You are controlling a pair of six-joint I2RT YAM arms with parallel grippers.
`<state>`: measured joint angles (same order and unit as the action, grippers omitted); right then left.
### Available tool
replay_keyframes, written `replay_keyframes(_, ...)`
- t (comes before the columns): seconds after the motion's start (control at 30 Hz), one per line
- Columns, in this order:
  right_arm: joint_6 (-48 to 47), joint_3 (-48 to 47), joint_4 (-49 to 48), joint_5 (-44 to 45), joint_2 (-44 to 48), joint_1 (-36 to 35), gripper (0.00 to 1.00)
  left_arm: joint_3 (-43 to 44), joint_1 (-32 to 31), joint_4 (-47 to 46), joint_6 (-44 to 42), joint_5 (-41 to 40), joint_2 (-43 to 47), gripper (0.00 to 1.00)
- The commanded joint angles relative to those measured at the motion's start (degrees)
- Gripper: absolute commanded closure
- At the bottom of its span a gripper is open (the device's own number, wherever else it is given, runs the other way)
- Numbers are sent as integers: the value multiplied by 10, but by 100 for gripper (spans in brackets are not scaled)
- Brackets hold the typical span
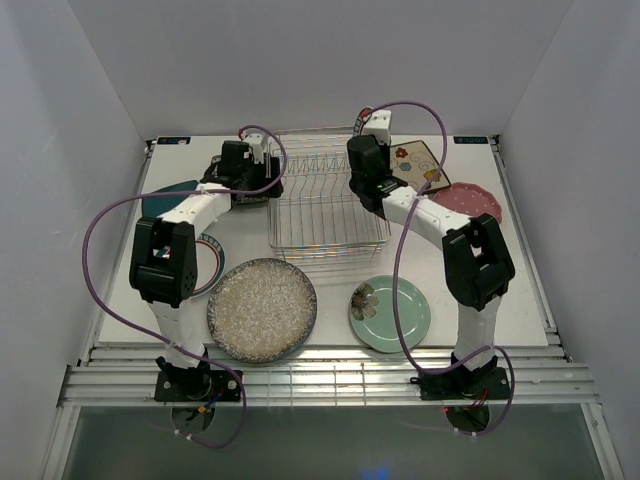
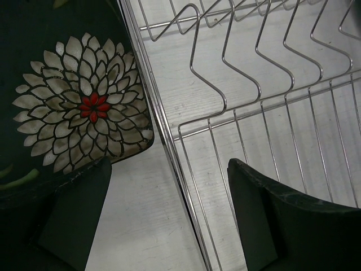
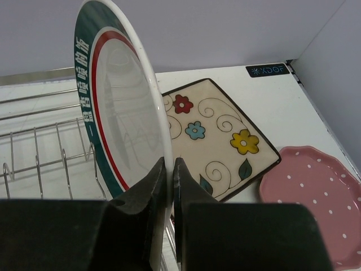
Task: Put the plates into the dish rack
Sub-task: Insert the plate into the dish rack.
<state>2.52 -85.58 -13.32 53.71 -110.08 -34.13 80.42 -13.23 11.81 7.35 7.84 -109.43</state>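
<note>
The silver wire dish rack (image 1: 325,205) stands at the table's middle back. My right gripper (image 3: 171,166) is shut on the lower rim of a white teal-rimmed plate (image 3: 121,113), held upright over the rack's right side (image 3: 45,152); in the top view it is at the rack's right edge (image 1: 378,180). My left gripper (image 2: 169,186) is open and empty, its jaws straddling the rack's left rim (image 2: 163,135), next to the black floral square plate (image 2: 73,107). The cream floral square plate (image 3: 220,141) and the pink dotted plate (image 3: 316,197) lie right of the rack.
The large grey speckled plate (image 1: 262,308) and the mint green floral plate (image 1: 390,313) lie at the front. A teal plate (image 1: 165,200) lies far left. Another white teal-rimmed plate (image 1: 208,262) lies partly under the left arm. White walls enclose the table.
</note>
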Motion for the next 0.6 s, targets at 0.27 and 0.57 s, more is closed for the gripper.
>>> replay_keyframes(0.27, 2, -58, -1, 65, -28, -29, 92, -30, -3, -40, -16, -18, 30, 6)
replay_keyframes(0.57, 45, -55, 56, 71, -21, -37, 92, -71, -3, -64, -23, -19, 57, 5)
